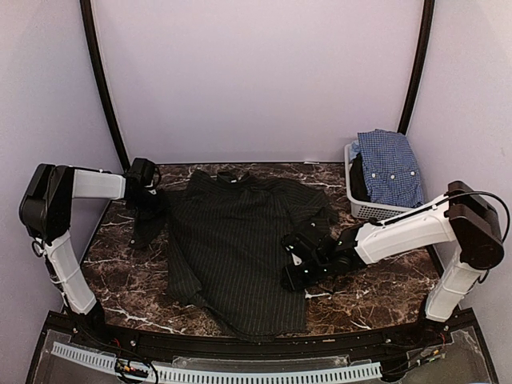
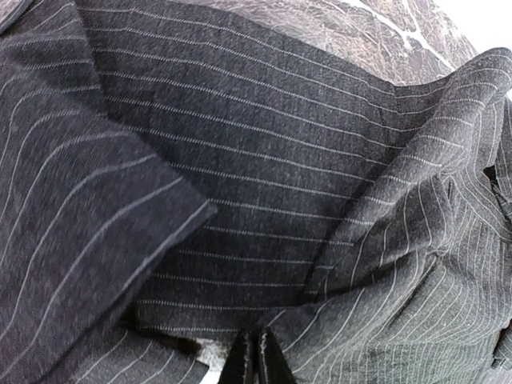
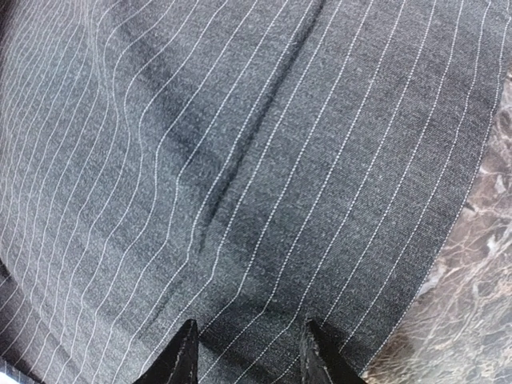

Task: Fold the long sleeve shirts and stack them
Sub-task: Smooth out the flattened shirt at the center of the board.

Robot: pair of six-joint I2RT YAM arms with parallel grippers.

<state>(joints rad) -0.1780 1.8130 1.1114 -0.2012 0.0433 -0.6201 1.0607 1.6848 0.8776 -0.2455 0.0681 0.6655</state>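
left pincer [image 2: 258, 358]: pressed together at the bottom edge of my wrist view, nipping a fold of sleeve cloth. Seen from overhead it sits at centre left.
right pincer [image 3: 250, 356]: fingers spread, tips low over flat striped cloth, gripping nothing. Bare stone shows at the lower right of my wrist view.
black pinstripe shirt [image 1: 232, 248]: spread across the middle of the overhead frame on the marble table [image 1: 376, 292], its left sleeve bunched dark below my left pincer.
blue checked shirt [image 1: 390, 166]: upper right, heaped in the white basket [image 1: 364, 210], spilling over its rim.
in the way: the basket stands close behind my right forearm.
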